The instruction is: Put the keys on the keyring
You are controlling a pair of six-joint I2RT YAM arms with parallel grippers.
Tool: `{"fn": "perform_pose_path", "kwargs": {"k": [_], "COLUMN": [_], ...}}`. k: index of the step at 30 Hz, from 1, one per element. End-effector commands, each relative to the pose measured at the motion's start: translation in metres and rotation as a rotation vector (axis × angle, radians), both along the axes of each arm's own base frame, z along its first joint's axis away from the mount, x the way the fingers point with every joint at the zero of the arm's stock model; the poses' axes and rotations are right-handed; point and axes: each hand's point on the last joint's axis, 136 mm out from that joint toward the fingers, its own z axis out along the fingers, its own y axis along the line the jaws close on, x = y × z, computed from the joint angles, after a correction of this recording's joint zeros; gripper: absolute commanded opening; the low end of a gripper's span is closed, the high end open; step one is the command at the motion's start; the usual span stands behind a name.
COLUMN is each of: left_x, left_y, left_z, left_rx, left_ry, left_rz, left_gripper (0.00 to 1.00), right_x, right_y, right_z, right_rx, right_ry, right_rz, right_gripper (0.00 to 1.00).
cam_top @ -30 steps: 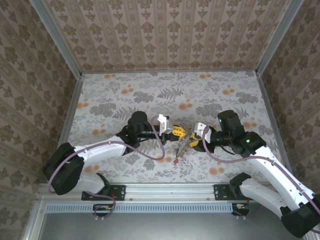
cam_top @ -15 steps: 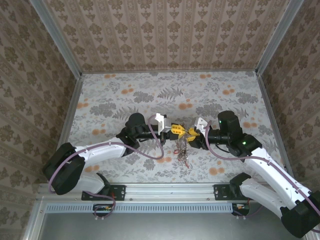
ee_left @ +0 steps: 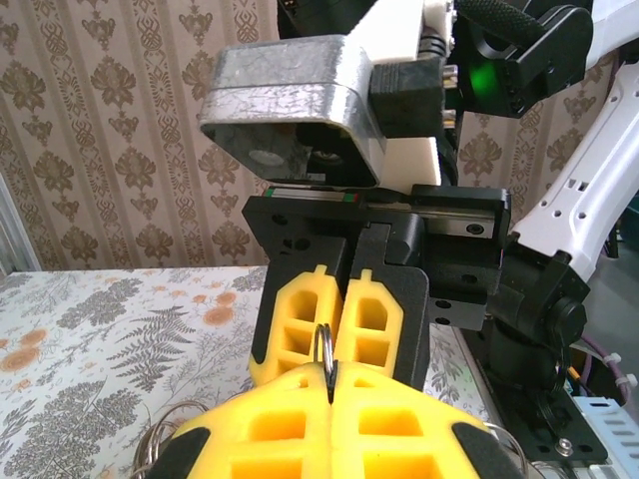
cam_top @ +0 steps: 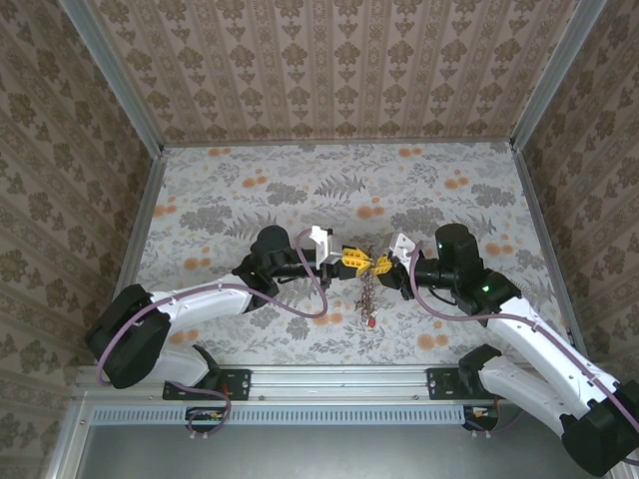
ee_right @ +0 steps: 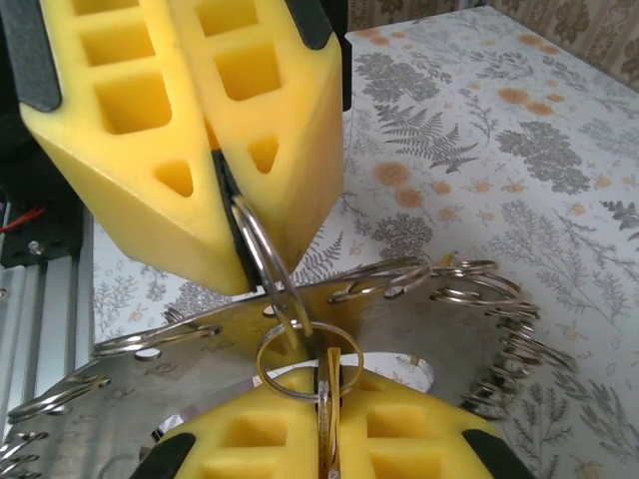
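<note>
**Grippers pinched on the keyring and a thin piece of metal at mid-table**

The keyring (ee_right: 264,261) showed in the right wrist view as a thin loop of silver wire, doubled like a split ring. It ran from 12 o'clock down towards 5 o'clock out of the seam between two yellow fingers. At its lower end it crossed a small ring (ee_right: 300,361), which lay flatter and took a yellowish tint from the pads. Behind both lay a shiny flat metal piece (ee_right: 150,399) edged with several more split rings (ee_right: 469,289); what it was I cannot tell.

In the top view the keys (cam_top: 366,294) hung as a dark, thin cluster at 6 o'clock from the point where the grippers met. One red head (cam_top: 371,321) sat lowest, and the rest were too small to make out.

The left gripper (ee_right: 232,225) reached in from 9 o'clock with its fingers pressed together on the keyring. The right gripper (ee_right: 325,439) came from 3 o'clock, its jaws closed on a thin piece of metal seen edge-on. The two sets of fingertips stood almost nose to nose.

A green light (ee_left: 486,76) glowed on the right arm. Beneath lay the floral table (cam_top: 250,190), walled with patterned paper (cam_top: 329,70).
</note>
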Motion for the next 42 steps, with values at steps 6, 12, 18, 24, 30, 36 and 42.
{"fn": "perform_pose_path", "kwargs": {"k": [6,12,18,24,30,36,42], "left_x": [-0.006,-0.012,-0.012,-0.005,0.003,0.014,0.032], "left_y": [-0.001,-0.004,-0.004,-0.005,-0.008,-0.01,0.011], "left_z": [0.001,-0.011,-0.016,-0.034,-0.038,-0.038,-0.031], "left_rx": [0.039,0.104,0.123,0.231,0.256,0.232,0.18], "left_ry": [-0.044,-0.05,-0.043,-0.05,-0.049,0.013,0.058], "left_rz": [-0.008,-0.024,-0.017,0.029,0.075,0.136,0.253], "left_gripper": [0.0,0.0,0.0,0.0,0.0,0.27,0.47], "right_x": [-0.006,-0.01,-0.012,-0.017,-0.014,0.01,0.032], "right_y": [-0.013,-0.015,-0.02,-0.031,-0.049,-0.06,-0.054], "right_z": [0.011,0.023,0.026,0.031,0.017,0.022,0.037], "right_rx": [-0.074,-0.119,-0.198,-0.347,-0.694,-0.968,-1.154], "right_ry": [-0.053,-0.068,-0.077,-0.115,-0.194,-0.353,-0.552], "right_rz": [-0.011,0.018,0.04,0.072,0.127,0.136,0.175], "right_gripper": [0.0,0.0,0.0,0.0,0.0,0.0,0.0]}}
